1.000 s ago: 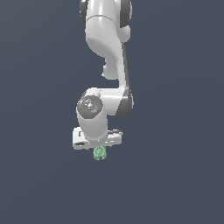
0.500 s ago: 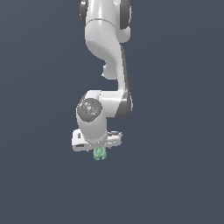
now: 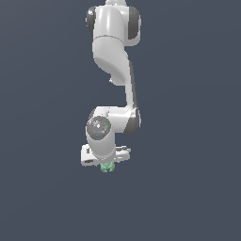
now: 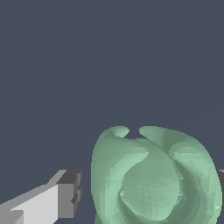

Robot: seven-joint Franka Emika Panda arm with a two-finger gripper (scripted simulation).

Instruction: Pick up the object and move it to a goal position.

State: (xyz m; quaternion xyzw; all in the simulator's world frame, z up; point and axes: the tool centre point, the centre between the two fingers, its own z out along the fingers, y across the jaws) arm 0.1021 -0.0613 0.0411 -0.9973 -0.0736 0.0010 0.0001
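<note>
The object (image 3: 108, 167) is a tiny pale mint-green knobbly lump on the dark grey floor, right under the white hand in the exterior view. In the wrist view it (image 4: 151, 175) fills the space between the jaws. My gripper (image 3: 107, 164) points straight down and straddles it. One grey-tipped finger (image 4: 66, 194) stands a small gap away from the lump; the other finger only shows as a sliver at the picture's edge. The jaws look open around the lump, not pressed on it.
The white arm (image 3: 113, 52) rises straight above the hand. All around is a plain dark grey floor (image 3: 188, 188) with no other objects, and no goal marker shows.
The wrist and hand have come down toward the lump. The lump itself has stayed in the same spot.
</note>
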